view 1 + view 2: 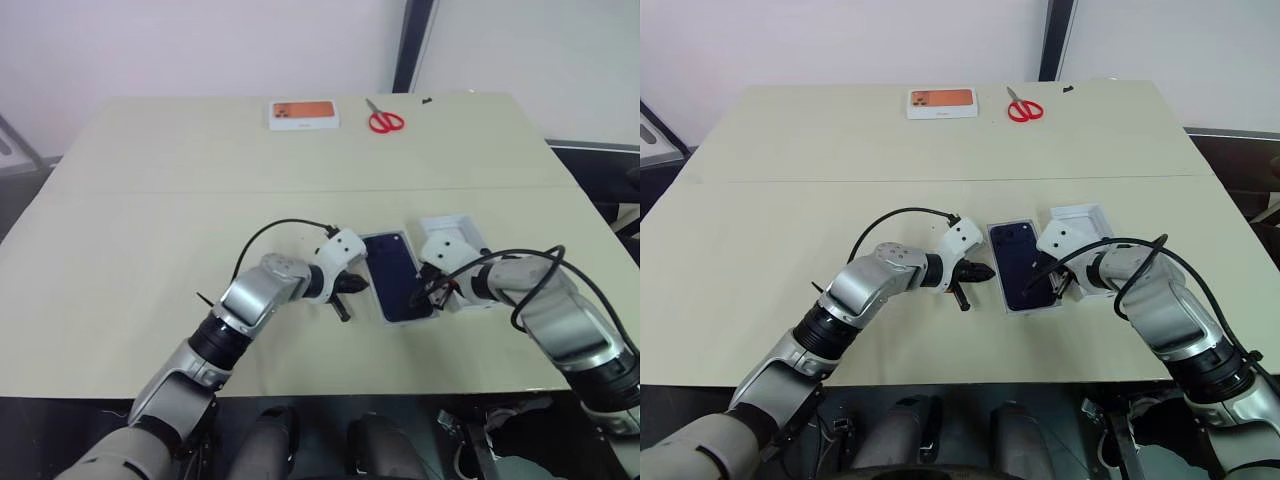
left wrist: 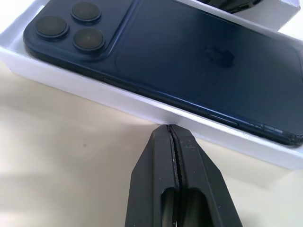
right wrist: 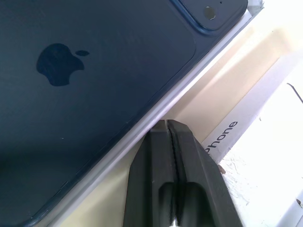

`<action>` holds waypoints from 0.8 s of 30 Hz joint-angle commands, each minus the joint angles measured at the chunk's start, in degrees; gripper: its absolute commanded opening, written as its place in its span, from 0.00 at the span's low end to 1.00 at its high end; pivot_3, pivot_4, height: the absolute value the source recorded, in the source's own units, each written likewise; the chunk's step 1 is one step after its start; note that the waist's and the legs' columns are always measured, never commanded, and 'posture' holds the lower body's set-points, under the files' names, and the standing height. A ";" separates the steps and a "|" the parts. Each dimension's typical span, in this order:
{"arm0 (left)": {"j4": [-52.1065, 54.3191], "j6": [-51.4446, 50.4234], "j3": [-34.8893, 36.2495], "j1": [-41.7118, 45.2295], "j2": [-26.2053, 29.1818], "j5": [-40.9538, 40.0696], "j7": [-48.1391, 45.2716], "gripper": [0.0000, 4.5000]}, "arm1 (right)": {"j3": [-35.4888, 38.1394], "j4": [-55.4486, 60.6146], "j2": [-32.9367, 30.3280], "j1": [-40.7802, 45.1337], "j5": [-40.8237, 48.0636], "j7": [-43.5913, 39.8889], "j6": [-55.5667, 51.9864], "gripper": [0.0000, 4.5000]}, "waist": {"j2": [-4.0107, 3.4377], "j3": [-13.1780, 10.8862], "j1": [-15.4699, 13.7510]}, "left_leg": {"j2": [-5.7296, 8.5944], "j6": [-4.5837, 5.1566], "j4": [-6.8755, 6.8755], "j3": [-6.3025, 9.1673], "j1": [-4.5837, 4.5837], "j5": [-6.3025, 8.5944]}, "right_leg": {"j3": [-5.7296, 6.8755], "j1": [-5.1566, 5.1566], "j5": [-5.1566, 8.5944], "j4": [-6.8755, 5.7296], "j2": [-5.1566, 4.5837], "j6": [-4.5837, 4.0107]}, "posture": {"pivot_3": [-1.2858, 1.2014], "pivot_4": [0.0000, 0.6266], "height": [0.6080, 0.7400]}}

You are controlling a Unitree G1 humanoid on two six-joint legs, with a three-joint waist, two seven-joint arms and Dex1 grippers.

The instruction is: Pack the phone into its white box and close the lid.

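The navy-blue phone (image 1: 392,268) lies back up inside its white box (image 2: 94,90), near the table's front middle; its camera cluster (image 2: 71,26) is at the far corner. My left gripper (image 1: 358,286) is shut, its tips at the box's left wall, as the left wrist view shows. My right gripper (image 1: 421,292) is shut too, its tips at the box's right rim (image 3: 142,132), between the box and the lid. The lid (image 1: 461,222) lies just right of the box with its white inside up, partly hidden by my right wrist.
A smaller white box with an orange picture (image 1: 303,114) and red scissors (image 1: 384,120) lie at the table's far edge. Black cables loop over both wrists. The table's front edge (image 1: 330,392) runs close below the arms.
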State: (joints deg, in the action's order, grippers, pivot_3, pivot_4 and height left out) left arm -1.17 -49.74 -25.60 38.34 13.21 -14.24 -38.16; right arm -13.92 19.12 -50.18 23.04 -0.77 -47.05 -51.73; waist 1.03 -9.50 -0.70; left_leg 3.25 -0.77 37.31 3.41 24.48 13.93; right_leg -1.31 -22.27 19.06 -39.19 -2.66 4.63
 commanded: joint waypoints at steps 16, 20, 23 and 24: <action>18.18 29.56 12.12 -19.10 17.65 -3.24 -17.73 0.00 | 15.83 -2.86 7.31 7.34 13.57 8.40 -31.66 0.71 | -0.08 0.04 -0.13 | -0.04 0.01 -0.09 -0.02 -0.01 0.01 | -0.02 0.00 0.00 0.04 -0.05 -0.03 | 0.52 0.24 1.00; 18.64 30.74 12.94 -20.51 18.34 -5.09 -19.55 0.00 | 15.74 -5.58 8.88 8.38 13.52 12.01 -33.60 0.52 | -0.10 0.04 0.03 | -0.05 0.05 -0.12 -0.03 -0.01 0.03 | -0.02 -0.02 0.00 0.05 -0.05 -0.03 | 0.52 0.24 1.00; 19.12 30.48 13.49 -20.86 18.17 -5.80 -19.46 0.00 | 16.81 -5.32 10.12 9.10 14.91 13.12 -35.46 0.17 | -0.10 0.04 0.13 | -0.05 0.07 -0.13 -0.04 -0.01 0.04 | -0.02 -0.03 0.00 0.05 -0.04 -0.02 | 0.52 0.24 1.00; 19.10 30.43 13.54 -20.85 18.07 -5.83 -19.29 0.00 | 17.28 -5.26 10.57 9.47 15.31 13.37 -36.08 0.09 | -0.10 0.04 0.17 | -0.05 0.07 -0.12 -0.04 -0.01 0.04 | -0.02 -0.03 0.00 0.05 -0.04 -0.02 | 0.52 0.24 1.00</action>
State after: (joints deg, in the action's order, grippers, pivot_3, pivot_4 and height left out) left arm 15.99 -20.37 -13.53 17.66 31.34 -19.03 -57.35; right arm 1.57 13.16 -39.98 31.47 13.39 -34.14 -86.73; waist 0.93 -9.46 -0.53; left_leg 3.20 -0.69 37.18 3.38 24.46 13.98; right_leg -1.33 -22.29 19.06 -39.16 -2.69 4.61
